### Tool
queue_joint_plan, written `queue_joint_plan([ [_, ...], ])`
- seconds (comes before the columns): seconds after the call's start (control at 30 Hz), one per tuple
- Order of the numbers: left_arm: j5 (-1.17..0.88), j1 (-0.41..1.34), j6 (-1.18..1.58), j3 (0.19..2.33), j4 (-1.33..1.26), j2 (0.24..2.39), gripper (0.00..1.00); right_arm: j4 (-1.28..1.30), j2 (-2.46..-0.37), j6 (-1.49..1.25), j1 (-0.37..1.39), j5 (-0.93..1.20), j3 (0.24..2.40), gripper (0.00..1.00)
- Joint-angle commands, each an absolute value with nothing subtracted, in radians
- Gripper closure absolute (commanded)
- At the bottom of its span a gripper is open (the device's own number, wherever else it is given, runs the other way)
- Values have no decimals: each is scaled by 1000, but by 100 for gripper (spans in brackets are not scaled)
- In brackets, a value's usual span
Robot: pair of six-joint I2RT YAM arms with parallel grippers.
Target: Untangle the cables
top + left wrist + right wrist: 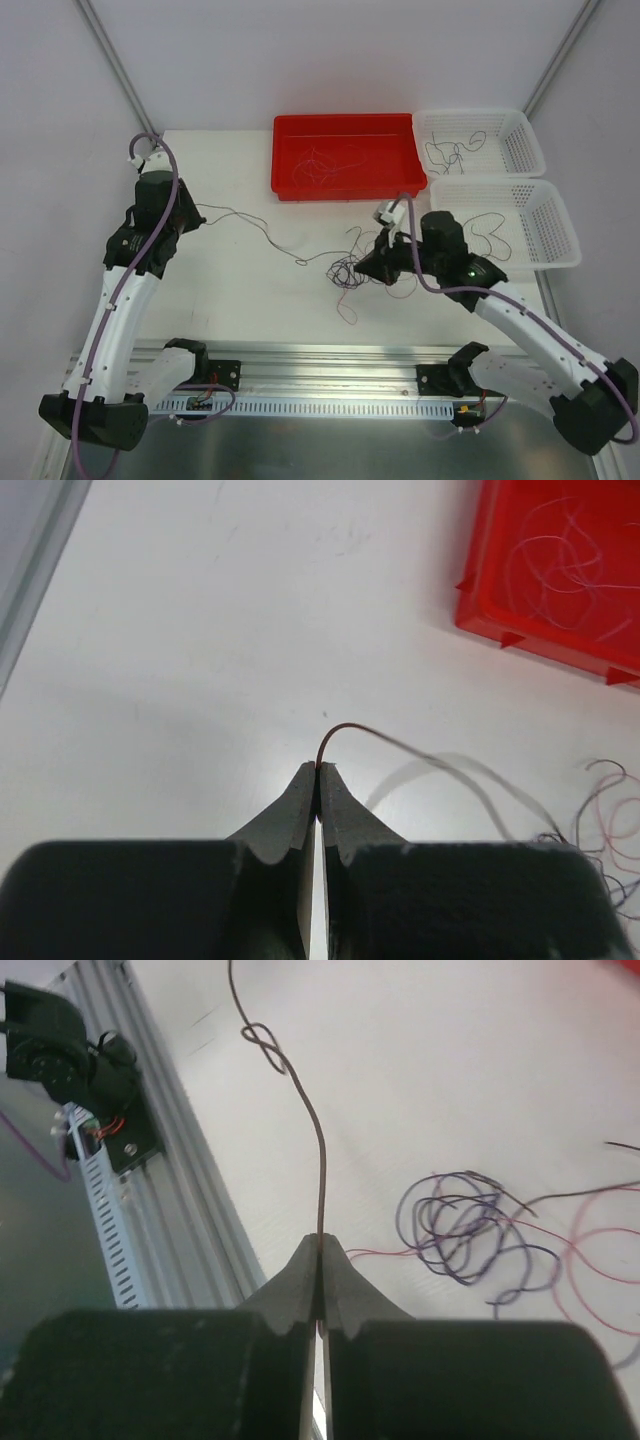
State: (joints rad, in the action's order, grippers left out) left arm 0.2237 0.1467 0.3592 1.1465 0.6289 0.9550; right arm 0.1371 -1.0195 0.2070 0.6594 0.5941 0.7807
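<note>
- The left gripper has its jaws pressed together. They pinch the end of a thin reddish-brown strand right at the tips, and the strand arcs up and trails off to the right.
- The right gripper is closed too. It nips a brownish wire that rises straight from its tips and has a small loop knot farther along.
- Only the wrist cameras show these pinches. From above, both grippers are dark shapes, and the wire at the right one's tips is too fine to make out.
- Only the top camera shows the whole layout. A red tray sits at the far edge with pale loose strands in it. To its right are two white baskets, the far basket and the near basket, each holding a few dark strands.
- The surface is a white table with an aluminium rail along its near edge, where the arms are bolted. Pale grey walls stand around it.
- The cables lie on the table as a loose tangle of purple, black and red loops. They are just beside the right gripper and well apart from the left gripper.
- One long thin line runs across the table from the left gripper towards the tangle. Whether it is the wire the right gripper holds cannot be told.
</note>
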Motion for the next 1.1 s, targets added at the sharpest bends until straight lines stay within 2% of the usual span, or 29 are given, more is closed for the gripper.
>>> queue_joint_plan([
  [0.0, 408, 118, 371, 1138, 617, 950, 100, 290, -865, 229, 600, 462, 787, 99],
  [0.23, 440, 60, 371, 1100, 615, 957, 100, 463, -738, 180, 473, 292, 836, 99],
  [0.43, 469, 32, 354, 1066, 615, 940, 100, 468, -677, 114, 448, 217, 828, 99],
  [0.57, 419, -34, 364, 1055, 614, 922, 100, 477, -643, 92, 423, 172, 831, 99],
  [0.67, 319, -32, 367, 1068, 611, 913, 100, 451, -656, 98, 422, 268, 838, 99],
  [0.8, 82, -34, 341, 1098, 586, 896, 100, 347, -721, 54, 429, 448, 827, 99],
  [0.83, -36, -34, 327, 1114, 581, 894, 100, 319, -732, 29, 449, 474, 819, 99],
  [0.93, -276, -34, 298, 1137, 563, 900, 100, 252, -801, 9, 535, 470, 825, 99],
  [1.07, -501, -32, 291, 1152, 529, 904, 100, 241, -961, 21, 673, 404, 909, 97],
])
